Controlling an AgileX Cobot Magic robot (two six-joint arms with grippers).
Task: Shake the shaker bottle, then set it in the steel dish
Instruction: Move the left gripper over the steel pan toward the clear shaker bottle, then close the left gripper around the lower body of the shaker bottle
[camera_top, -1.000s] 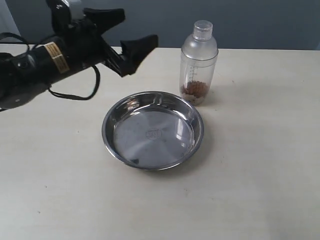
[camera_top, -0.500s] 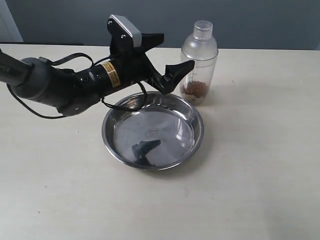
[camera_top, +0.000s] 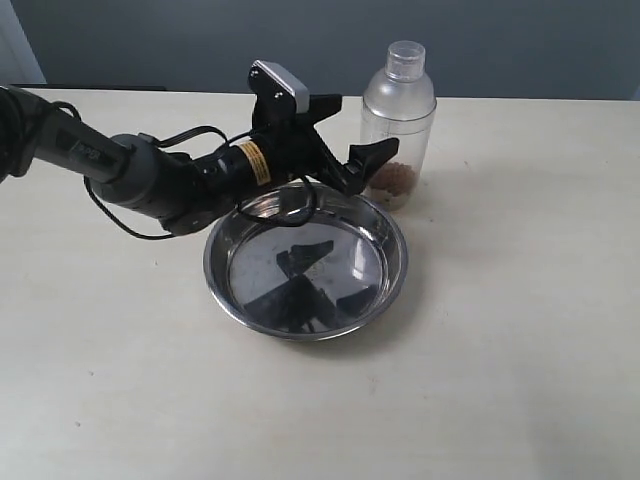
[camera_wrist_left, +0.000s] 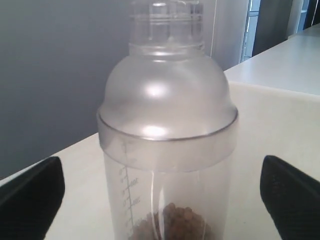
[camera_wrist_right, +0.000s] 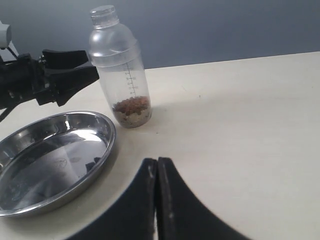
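Exterior and wrist views. The shaker bottle (camera_top: 398, 120) stands upright on the counter (camera_top: 520, 330), just beyond the far rim of the steel dish (camera_top: 216, 278) and outside it; brown granules (camera_top: 392, 180) lie in its base. The left fingers (camera_top: 365, 158) are spread wide, 1 on each side of the bottle's body; in the left wrist view a gap shows at both sides. The right fingers (camera_wrist_right: 170, 205) are pressed together, holding nothing, above bare counter near the dish.
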